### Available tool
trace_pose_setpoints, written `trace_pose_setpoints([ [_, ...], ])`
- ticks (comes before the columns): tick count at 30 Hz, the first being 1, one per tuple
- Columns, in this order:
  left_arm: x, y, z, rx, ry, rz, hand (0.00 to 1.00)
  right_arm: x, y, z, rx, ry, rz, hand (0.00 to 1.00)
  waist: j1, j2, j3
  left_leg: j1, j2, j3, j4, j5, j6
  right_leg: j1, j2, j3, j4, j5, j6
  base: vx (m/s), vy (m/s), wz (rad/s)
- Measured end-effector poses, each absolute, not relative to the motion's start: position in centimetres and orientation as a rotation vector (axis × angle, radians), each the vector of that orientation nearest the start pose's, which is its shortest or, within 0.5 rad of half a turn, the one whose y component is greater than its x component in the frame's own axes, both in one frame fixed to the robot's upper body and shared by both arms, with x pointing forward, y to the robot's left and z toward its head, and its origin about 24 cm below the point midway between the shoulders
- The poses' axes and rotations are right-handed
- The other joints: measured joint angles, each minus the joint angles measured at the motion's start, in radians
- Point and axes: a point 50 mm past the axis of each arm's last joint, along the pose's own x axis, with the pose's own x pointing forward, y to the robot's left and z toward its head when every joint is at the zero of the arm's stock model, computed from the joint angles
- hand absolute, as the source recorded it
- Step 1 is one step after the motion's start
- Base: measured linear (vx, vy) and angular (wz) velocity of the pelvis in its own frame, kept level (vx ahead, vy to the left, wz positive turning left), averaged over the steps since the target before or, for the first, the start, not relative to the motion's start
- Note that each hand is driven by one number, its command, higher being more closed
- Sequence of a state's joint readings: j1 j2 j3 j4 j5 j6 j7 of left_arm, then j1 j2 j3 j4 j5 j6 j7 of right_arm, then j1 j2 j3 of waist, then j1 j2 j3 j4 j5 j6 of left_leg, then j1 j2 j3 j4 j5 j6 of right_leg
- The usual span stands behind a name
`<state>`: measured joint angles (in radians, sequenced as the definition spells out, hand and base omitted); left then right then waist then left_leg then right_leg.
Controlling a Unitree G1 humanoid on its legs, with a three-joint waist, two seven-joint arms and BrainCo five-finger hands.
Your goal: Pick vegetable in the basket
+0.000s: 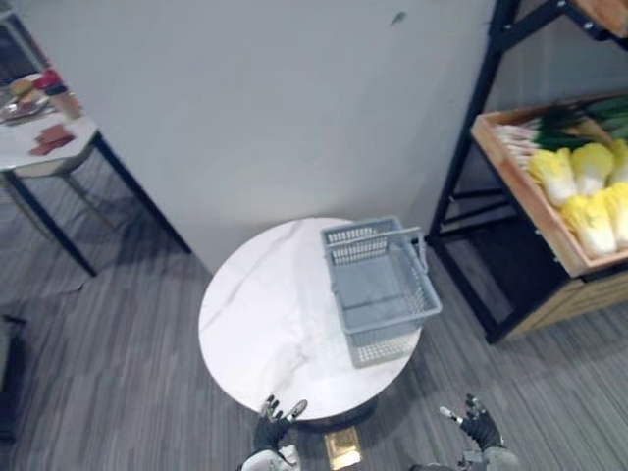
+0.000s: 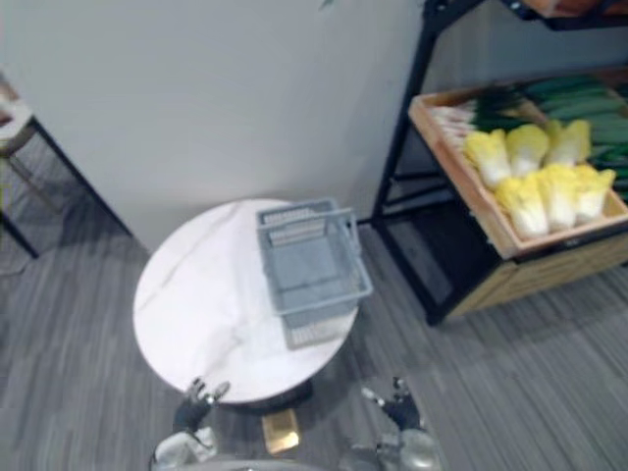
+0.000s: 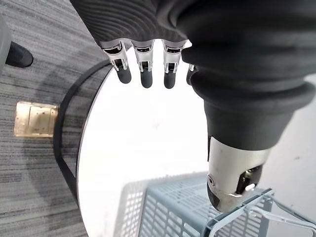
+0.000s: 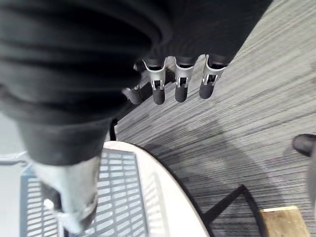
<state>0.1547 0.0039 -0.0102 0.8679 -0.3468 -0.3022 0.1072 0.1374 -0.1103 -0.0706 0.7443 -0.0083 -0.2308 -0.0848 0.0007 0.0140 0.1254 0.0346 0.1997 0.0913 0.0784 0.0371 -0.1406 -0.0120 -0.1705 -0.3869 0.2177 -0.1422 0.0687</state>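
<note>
Grey basket (image 1: 381,289) on round table (image 1: 257,314).
Left hand (image 1: 270,424), right hand (image 1: 479,422) open, holding nothing; napa cabbages (image 1: 589,191) in shelf's wooden tray (image 1: 520,189), close together.

I'm looking at a grocery-shop setup: a black rack (image 1: 470,128), a wooden crate (image 1: 525,196) of cabbages (image 1: 589,196) and leeks (image 1: 564,128), and a grey shopping basket (image 1: 378,285) on a round counter (image 1: 255,314).

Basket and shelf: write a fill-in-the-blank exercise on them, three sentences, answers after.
1. The grey basket on the round white table is ____ inside.
2. The yellow cabbages lie in a wooden tray on the robot's ____ side.
3. The left hand and the right hand hold nothing; both are ____.
Missing words: empty; right; open.
</note>
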Motion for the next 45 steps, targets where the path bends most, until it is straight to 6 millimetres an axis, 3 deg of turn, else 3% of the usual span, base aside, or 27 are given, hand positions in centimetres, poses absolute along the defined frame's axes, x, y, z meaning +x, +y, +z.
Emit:
trace_pose_setpoints([
  [2,12.3,17.0,-13.5,-0.243,0.715,0.349,0.0,16.6,-21.4,-9.4,-0.206,0.525,-0.173,0.0,-0.001,0.003,-0.001,0.003,-0.002,0.012,-0.048,0.029,0.003,-0.003,0.004,-0.004,-0.016,0.009,-0.006,0.03,-0.005,0.33],
  [6,12.3,17.4,-13.5,-0.205,0.715,0.324,0.0,20.9,-22.7,-2.8,-0.505,0.21,-0.088,0.0,0.0,0.006,-0.003,-0.002,0.0,0.046,-0.088,0.033,0.005,-0.015,0.019,0.008,-0.065,0.055,-0.002,-0.03,0.03,-0.04],
  [7,12.4,17.8,-13.4,-0.188,0.71,0.324,0.0,22.3,-23.0,-0.1,-0.633,0.087,-0.061,0.0,-0.001,0.006,-0.003,-0.008,-0.006,0.062,-0.101,0.033,0.004,-0.021,0.019,0.014,-0.089,0.079,0.006,-0.09,0.077,-0.09],
  [8,12.4,18.0,-13.4,-0.181,0.71,0.326,0.0,22.7,-23.1,0.8,-0.68,0.048,-0.049,0.0,-0.004,0.005,-0.003,-0.008,-0.009,0.066,-0.108,0.032,0.005,-0.021,0.018,0.015,-0.099,0.087,0.009,-0.12,0.101,-0.01],
  [10,12.3,18.9,-13.3,-0.163,0.711,0.341,0.0,23.9,-22.9,3.1,-0.821,-0.059,-0.007,0.0,-0.011,0.004,-0.003,-0.003,-0.016,0.068,-0.133,0.029,0.005,-0.021,0.015,0.017,-0.114,0.102,0.021,-0.1,0.082,0.06],
  [12,11.4,20.2,-13.8,-0.145,0.75,0.392,0.0,25.4,-21.5,5.2,-0.894,-0.171,0.043,0.0,-0.005,0.006,-0.005,0.008,-0.015,0.092,-0.147,-0.006,0.006,-0.02,0.02,0.03,-0.127,0.122,0.033,-0.14,0.1,-0.06],
  [17,8.1,22.2,-15.1,-0.102,0.904,0.506,0.0,28.1,-16.9,6.5,-0.939,-0.297,0.218,0.0,0.03,-0.028,-0.026,0.004,-0.056,0.113,-0.147,-0.016,0.021,-0.016,-0.012,0.066,-0.175,0.16,0.062,-0.13,0.082,-0.11],
  [20,6.9,22.3,-15.6,-0.09,0.966,0.514,0.0,30.1,-15.7,6.0,-0.991,-0.268,0.294,0.0,0.044,-0.037,-0.023,0.004,-0.084,0.11,-0.148,-0.017,0.026,-0.04,-0.052,0.07,-0.113,0.142,0.069,-0.09,0.09,0.09],
  [22,5.9,22.7,-15.8,-0.075,1.007,0.525,0.0,32.3,-15.0,6.0,-1.043,-0.233,0.332,0.0,0.071,-0.057,-0.01,0.003,-0.106,0.105,-0.153,-0.011,0.036,-0.094,-0.091,0.102,-0.014,0.106,0.075,-0.06,0.058,-0.02],
  [25,5.7,23.8,-15.7,-0.034,1.031,0.531,0.0,35.6,-14.9,7.7,-1.122,-0.201,0.299,0.0,0.089,-0.078,0.035,-0.009,-0.112,0.073,-0.171,0.014,0.042,-0.109,-0.072,0.196,-0.002,0.108,0.069,-0.03,-0.002,0.22],
  [27,5.6,24.0,-15.7,-0.033,1.036,0.539,0.0,36.9,-15.2,9.0,-1.146,-0.192,0.26,0.0,0.095,-0.077,0.05,-0.021,-0.107,0.056,-0.18,0.031,0.041,-0.109,-0.056,0.194,-0.027,0.112,0.069,0.0,-0.015,0.27],
  [28,5.7,24.0,-15.7,-0.033,1.038,0.54,0.0,38.1,-15.3,10.7,-1.161,-0.208,0.214,0.0,0.098,-0.075,0.078,-0.036,-0.102,0.045,-0.18,0.045,0.034,-0.12,-0.046,0.196,-0.028,0.117,0.063,0.01,-0.026,0.23],
  [33,7.4,23.6,-15.5,-0.048,1.0,0.529,0.0,39.8,-17.6,13.5,-1.128,-0.171,0.059,0.0,0.098,-0.047,0.116,-0.107,-0.084,-0.024,-0.18,0.074,0.032,-0.126,-0.017,0.162,-0.071,0.114,0.058,0.01,-0.04,0.39],
  [35,8.3,23.7,-15.3,-0.051,0.974,0.529,0.0,40.5,-18.4,15.9,-1.139,-0.206,-0.025,0.0,0.096,-0.032,0.139,-0.151,-0.066,-0.048,-0.18,0.088,0.022,-0.14,0.01,0.158,-0.108,0.135,0.05,0.02,-0.047,0.28],
  [40,9.5,23.8,-15.0,-0.049,0.936,0.553,0.0,41.1,-20.0,21.9,-1.126,-0.33,-0.185,0.0,0.095,0.004,0.184,-0.212,-0.038,-0.084,-0.177,0.106,0.006,-0.165,0.041,0.124,-0.125,0.142,0.04,0.04,-0.063,0.19],
  [42,10.2,23.8,-14.7,-0.047,0.909,0.558,0.0,41.1,-20.8,23.6,-1.125,-0.359,-0.234,0.0,0.094,0.013,0.194,-0.229,-0.036,-0.096,-0.175,0.116,0.001,-0.177,0.045,0.124,-0.121,0.14,0.037,0.04,-0.043,0.16],
  [45,10.8,23.5,-14.5,-0.053,0.882,0.554,0.0,41.1,-21.7,24.5,-1.125,-0.362,-0.283,0.0,0.091,0.025,0.205,-0.234,-0.035,-0.1,-0.175,0.117,0.0,-0.182,0.045,0.125,-0.114,0.134,0.029,0.01,-0.014,0.06],
])
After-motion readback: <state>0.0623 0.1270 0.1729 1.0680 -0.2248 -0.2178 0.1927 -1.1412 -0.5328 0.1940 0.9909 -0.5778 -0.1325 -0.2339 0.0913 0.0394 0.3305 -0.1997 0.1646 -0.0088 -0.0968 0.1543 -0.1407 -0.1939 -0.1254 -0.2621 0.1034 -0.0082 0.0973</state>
